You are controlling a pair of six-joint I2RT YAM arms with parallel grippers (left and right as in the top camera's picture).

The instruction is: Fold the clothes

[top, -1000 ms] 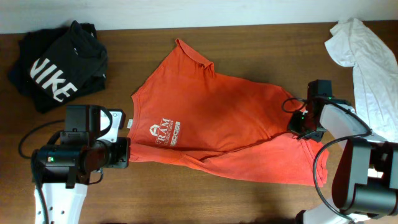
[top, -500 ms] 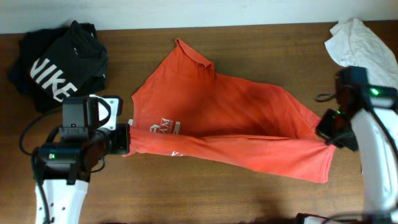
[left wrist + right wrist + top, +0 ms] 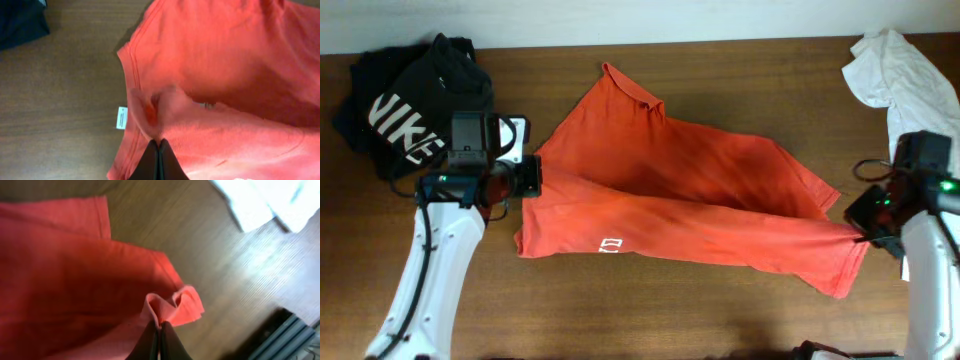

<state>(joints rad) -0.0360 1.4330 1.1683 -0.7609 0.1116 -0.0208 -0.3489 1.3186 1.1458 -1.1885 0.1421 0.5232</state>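
Overhead: one red-orange T-shirt (image 3: 700,190) lies mid-table (image 3: 620,320), its near layer doubled over with white lettering (image 3: 610,245) showing. One black garment (image 3: 410,110) sits at 10 o'clock and one white garment (image 3: 910,90) at 2 o'clock. The left gripper (image 3: 532,178) pinches the shirt's 9 o'clock edge, the right gripper (image 3: 860,225) its 4 o'clock corner. The wrist views show both jaws closed on bunched fabric, and only the left one shows a care label (image 3: 121,118).

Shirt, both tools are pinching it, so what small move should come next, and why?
Probably carry both pinched edges a little toward the far side of the table. The left tool and right tool are shut on the shirt, and the folded-over flap covers only its near part. The far half lies uncovered.
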